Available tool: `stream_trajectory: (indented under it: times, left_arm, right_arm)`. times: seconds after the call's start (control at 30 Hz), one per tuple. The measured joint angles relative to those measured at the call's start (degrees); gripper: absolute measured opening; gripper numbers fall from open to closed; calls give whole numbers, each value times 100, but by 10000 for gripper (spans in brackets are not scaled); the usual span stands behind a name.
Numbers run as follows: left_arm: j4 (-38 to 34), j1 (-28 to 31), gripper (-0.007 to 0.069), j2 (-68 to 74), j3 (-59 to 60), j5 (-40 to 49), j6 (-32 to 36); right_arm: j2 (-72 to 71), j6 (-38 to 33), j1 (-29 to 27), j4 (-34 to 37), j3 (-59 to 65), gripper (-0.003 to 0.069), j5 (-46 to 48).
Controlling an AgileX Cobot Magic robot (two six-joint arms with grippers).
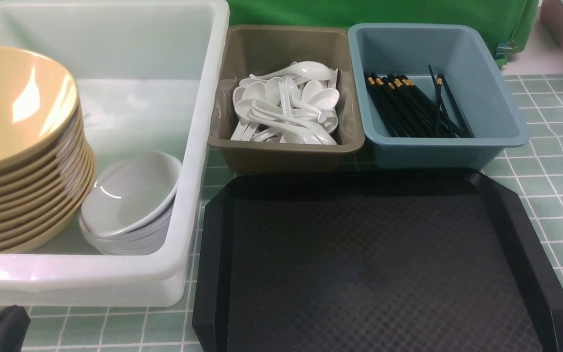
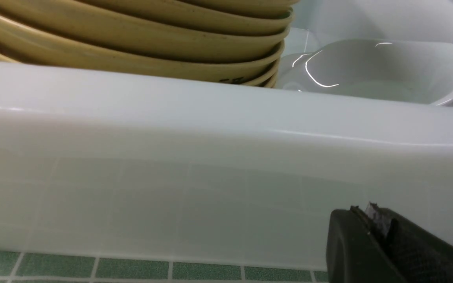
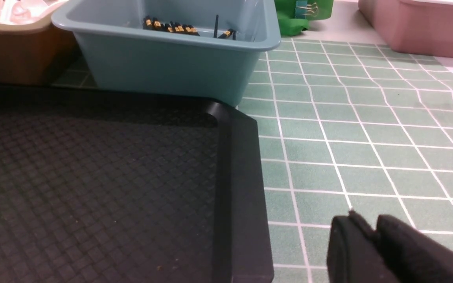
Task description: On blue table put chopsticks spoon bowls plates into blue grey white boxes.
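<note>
Lying in the blue box (image 3: 163, 63), chopsticks (image 3: 171, 28) sit beyond the empty, nearly-clenched right claw (image 3: 372, 236)

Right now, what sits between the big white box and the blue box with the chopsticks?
The grey-brown box full of white spoons, seen in the front view, standing between the white box and the blue box.

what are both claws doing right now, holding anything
Left claw: closed, holding nothing, beside the white box.
Right claw: fingers nearly together, nothing between them, over the table beside the black tray.
</note>
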Motion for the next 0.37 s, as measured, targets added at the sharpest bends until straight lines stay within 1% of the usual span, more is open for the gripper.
stream_trajectory:
  times: [0.37]
  left_arm:
    - [0, 0, 2, 0, 0, 0, 0]
  right_arm:
    - [0, 0, 0, 0, 0, 141, 0]
